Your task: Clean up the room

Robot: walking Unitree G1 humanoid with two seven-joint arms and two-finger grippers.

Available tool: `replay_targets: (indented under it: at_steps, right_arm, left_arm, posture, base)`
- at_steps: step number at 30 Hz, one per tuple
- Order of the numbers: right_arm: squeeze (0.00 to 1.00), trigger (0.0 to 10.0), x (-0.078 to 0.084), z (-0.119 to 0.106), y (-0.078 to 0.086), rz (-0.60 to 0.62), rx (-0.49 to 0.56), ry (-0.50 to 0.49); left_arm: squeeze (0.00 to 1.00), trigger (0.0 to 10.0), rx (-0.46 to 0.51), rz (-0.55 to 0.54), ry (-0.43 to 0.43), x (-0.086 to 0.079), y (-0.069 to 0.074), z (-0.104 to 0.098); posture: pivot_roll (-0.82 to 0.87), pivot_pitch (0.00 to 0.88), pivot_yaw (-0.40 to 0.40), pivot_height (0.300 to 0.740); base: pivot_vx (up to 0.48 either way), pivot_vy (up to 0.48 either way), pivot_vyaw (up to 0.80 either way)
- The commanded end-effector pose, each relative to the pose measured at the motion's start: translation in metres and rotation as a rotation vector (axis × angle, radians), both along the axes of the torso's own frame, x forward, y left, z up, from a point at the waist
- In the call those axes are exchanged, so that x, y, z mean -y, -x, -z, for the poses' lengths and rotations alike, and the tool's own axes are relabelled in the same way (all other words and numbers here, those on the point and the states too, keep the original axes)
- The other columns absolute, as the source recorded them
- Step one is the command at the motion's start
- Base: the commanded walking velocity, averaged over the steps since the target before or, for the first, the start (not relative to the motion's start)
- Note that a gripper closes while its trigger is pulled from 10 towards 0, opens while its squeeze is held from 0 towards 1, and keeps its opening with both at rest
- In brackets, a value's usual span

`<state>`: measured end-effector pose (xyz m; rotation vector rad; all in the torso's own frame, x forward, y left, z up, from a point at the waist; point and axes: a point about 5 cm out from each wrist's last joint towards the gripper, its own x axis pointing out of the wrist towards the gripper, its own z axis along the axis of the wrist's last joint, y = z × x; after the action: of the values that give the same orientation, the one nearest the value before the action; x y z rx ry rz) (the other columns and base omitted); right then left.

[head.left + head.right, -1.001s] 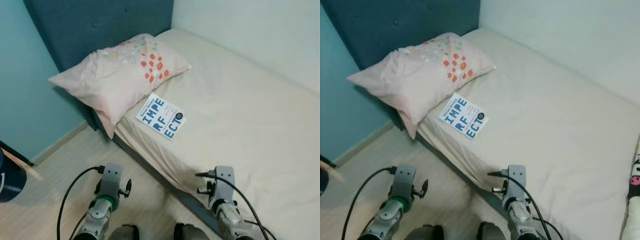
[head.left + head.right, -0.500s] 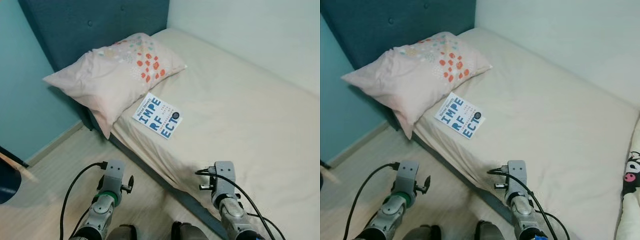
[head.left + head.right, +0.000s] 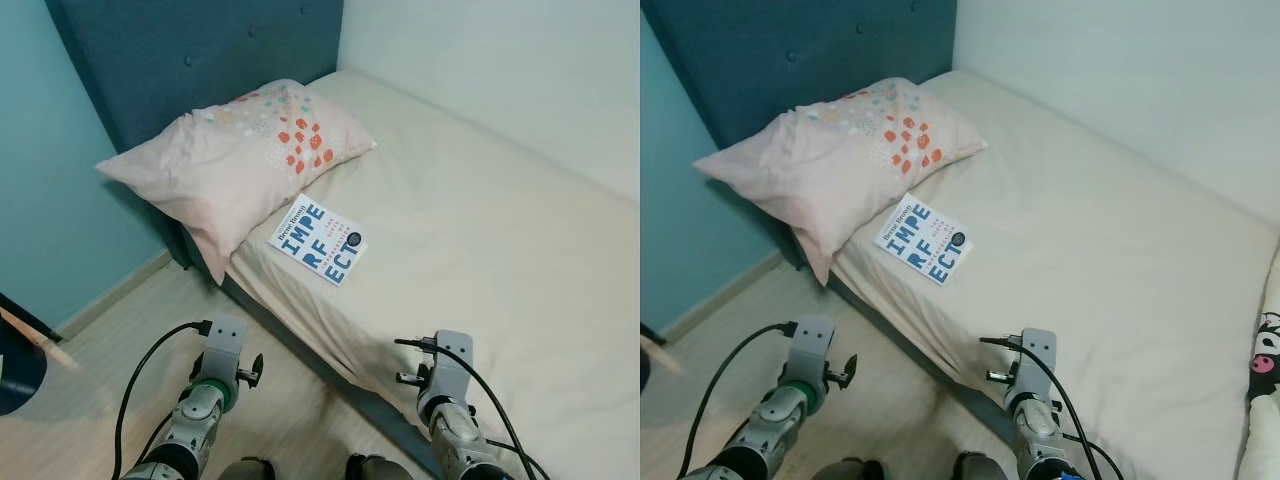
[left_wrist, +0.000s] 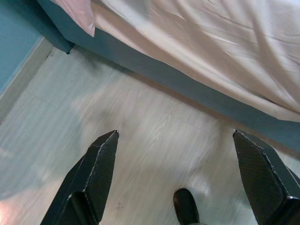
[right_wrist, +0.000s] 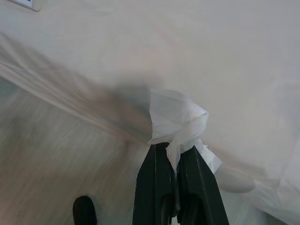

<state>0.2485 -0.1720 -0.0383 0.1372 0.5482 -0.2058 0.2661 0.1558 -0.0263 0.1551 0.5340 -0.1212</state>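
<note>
In front of the robot, the left gripper (image 4: 173, 140) hangs well above the pale wood floor (image 4: 140, 140), its 2 black fingers (image 4: 96, 173) spread wide apart with nothing between them. A dark foot tip (image 4: 186, 206) shows on the boards well beneath it, and the teal base of the bed runs across the floor a little beyond.

On the other side, the right gripper (image 5: 177, 154) hangs at the near edge of the bed, partly over the sheet. Its 2 fingers are pressed together, clenched on a crumpled white tissue (image 5: 177, 119) that bunches out past the fingertips. Under it lie the cream sheet and, to one side, the floor.

From the head views, both silver arms sit low in the foreground with black cables looping off them, the left arm (image 3: 205, 395) over the floor and the right arm (image 3: 445, 395) at the mattress edge.

Farther on, the bed (image 3: 500, 230) stretches away under a cream sheet. A white book (image 3: 320, 242) with big blue letters lies flat on the sheet near the bed's left edge, just beside the lower corner of a pale pink pillow (image 3: 235, 165) printed with orange and green spots. The pillow lies against a dark teal headboard (image 3: 190, 60), and a lighter teal wall (image 3: 50, 190) stands to the left. At the far right, a white cushion with a cartoon face (image 3: 1265, 365) rests on the bed.
</note>
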Motion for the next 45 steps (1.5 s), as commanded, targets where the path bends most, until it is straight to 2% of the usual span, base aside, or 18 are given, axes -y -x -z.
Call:
replay_targets:
  at_steps: [1, 9, 17, 25, 28, 38, 45]
  right_arm:
    - [0.00, 10.0, -0.001, 0.008, 0.010, -0.008, -0.042, 0.005]
    - [0.00, 10.0, 0.001, 0.009, 0.012, 0.000, -0.056, 0.010]
    - [0.00, 10.0, 0.012, 0.008, 0.012, 0.018, -0.052, 0.016]
    - [0.00, 10.0, 0.003, 0.014, 0.017, -0.007, -0.089, 0.014]
    - [0.00, 10.0, -0.002, 0.015, 0.019, -0.077, -0.101, 0.042]
    - [0.00, 10.0, 0.000, 0.017, 0.020, -0.081, -0.111, 0.034]
    - [0.00, 10.0, -0.004, 0.019, 0.022, -0.133, -0.125, 0.046]
  left_arm:
    - [0.00, 10.0, -0.048, 0.008, -0.014, -0.001, 0.009, 0.009]
    - [0.00, 10.0, -0.059, 0.001, -0.022, -0.005, 0.008, 0.008]
    - [0.00, 10.0, -0.066, 0.002, -0.003, 0.003, 0.008, 0.009]
    - [0.00, 10.0, -0.090, 0.047, -0.003, 0.009, 0.012, 0.013]
    - [0.00, 10.0, -0.104, 0.034, 0.003, 0.009, 0.015, 0.015]
    - [0.00, 10.0, -0.123, 0.037, -0.001, 0.009, 0.020, 0.019]
    - [0.00, 10.0, -0.133, 0.050, -0.008, 0.010, 0.023, 0.021]
  posture:
    - [0.04, 0.039, 0.039, 0.740]
    - [0.03, 0.031, 0.048, 0.740]
    - [0.03, 0.008, 0.041, 0.740]
    - [0.02, 0.000, 0.039, 0.740]
    - [0.02, 0.000, 0.031, 0.740]
    - [0.01, 0.000, 0.019, 0.740]
    - [0.01, 0.000, 0.013, 0.740]
  base:
    - [0.000, 0.000, 0.00]
    - [0.000, 0.000, 0.00]
    - [0.000, 0.000, 0.00]
    - [0.000, 0.000, 0.00]
    - [0.000, 0.000, 0.00]
    - [0.000, 0.000, 0.00]
    - [0.000, 0.000, 0.00]
